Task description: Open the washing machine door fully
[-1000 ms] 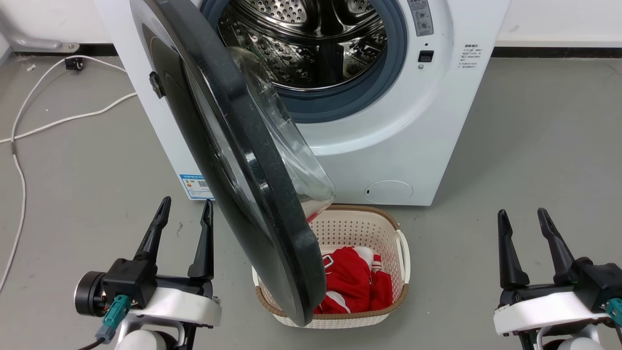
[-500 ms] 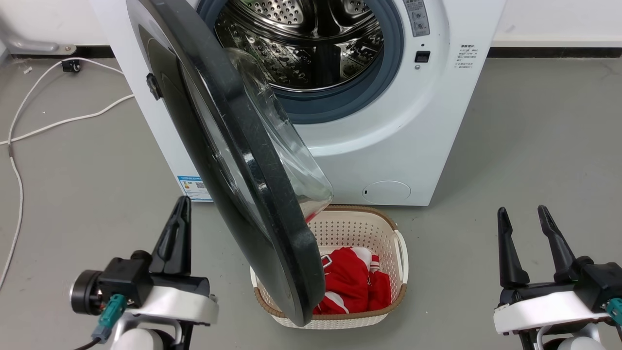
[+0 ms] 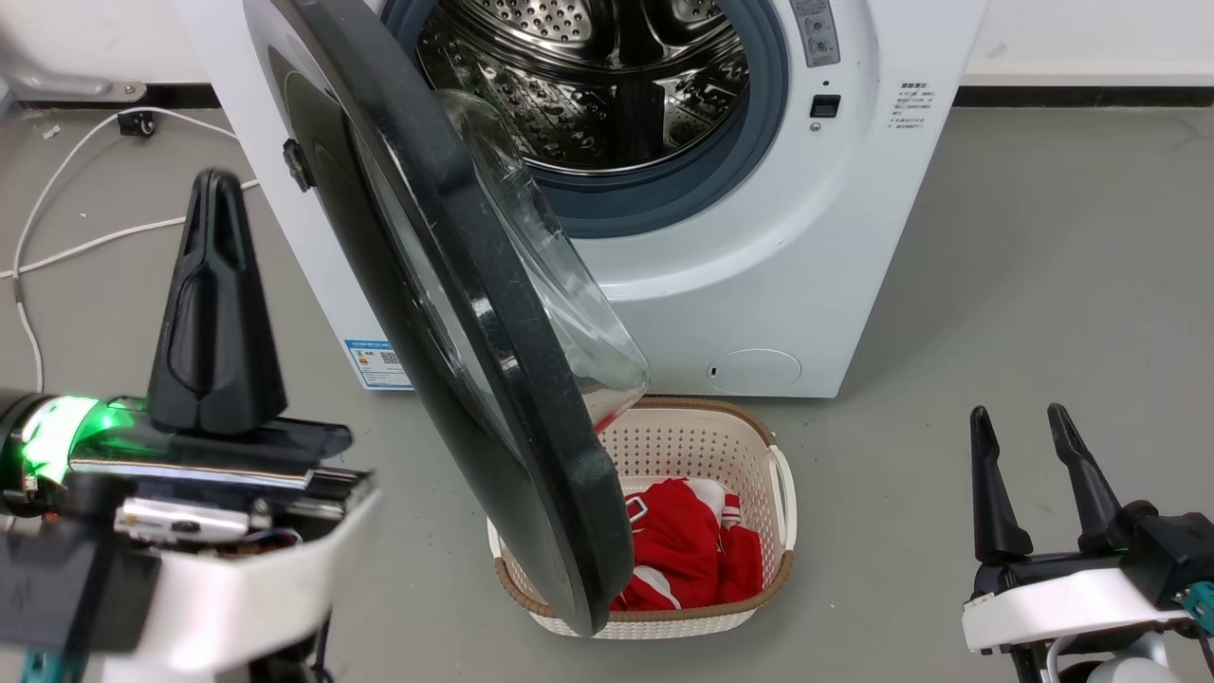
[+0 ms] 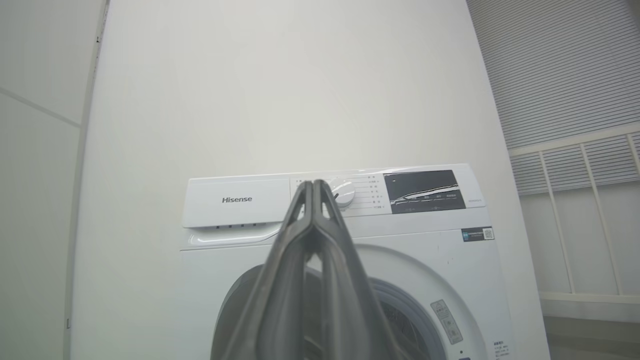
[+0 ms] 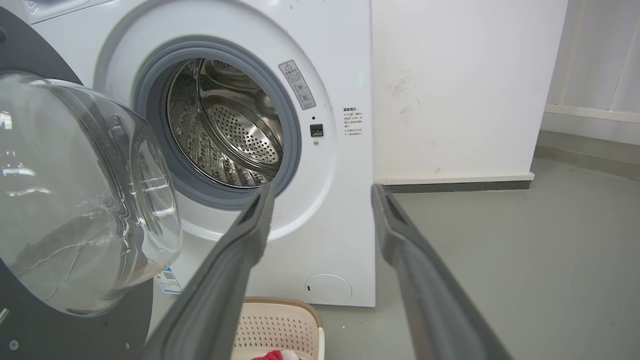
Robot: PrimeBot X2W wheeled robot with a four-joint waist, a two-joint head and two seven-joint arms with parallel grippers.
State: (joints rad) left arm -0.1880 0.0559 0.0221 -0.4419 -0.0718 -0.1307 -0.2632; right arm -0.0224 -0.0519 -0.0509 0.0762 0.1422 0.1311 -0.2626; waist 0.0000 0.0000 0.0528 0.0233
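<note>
Head cam: door (image 3: 493,313) stands swung out from the washer (image 3: 759,285), hinged on the view's left, nearly edge-on to the cam, about halfway open. Its glass bowl (image 3: 560,275) faces the steel drum (image 3: 607,85). The door's lower rim overlaps the basket (image 3: 707,441) in this view, and there's a red garment (image 3: 683,555) w/ white trim in the basket. L gripper (image 3: 214,185) is raised left of the door, close to the cam, fingers pressed together w/ nothing between them, clear of the door. R gripper (image 3: 1017,417) sits low at right, fingers spread, empty, well apart from the door. White cable (image 3: 57,190) on the floor at left. Blue sticker (image 3: 377,364) low on the washer front, print too small to read.

L wrist cam: L gripper (image 4: 314,186) is closed tip to tip, pointing at the washer's (image 4: 240,270) control strip. "Hisense" (image 4: 237,199) reads clearly. Dial (image 4: 345,192) sits just behind the fingertips, w/ a dark display (image 4: 425,190) to its right. QR sticker (image 4: 477,234) below that, unreadable.

R wrist cam: R gripper (image 5: 322,192) is wide open, holding nothing. Door (image 5: 30,55) at left, bowl (image 5: 85,195) bulging out. Drum (image 5: 225,125) is exposed inside the grey gasket (image 5: 292,145). Warning sticker (image 5: 296,85) on the washer front, text not legible. Basket (image 5: 280,325) rim at bottom.
</note>
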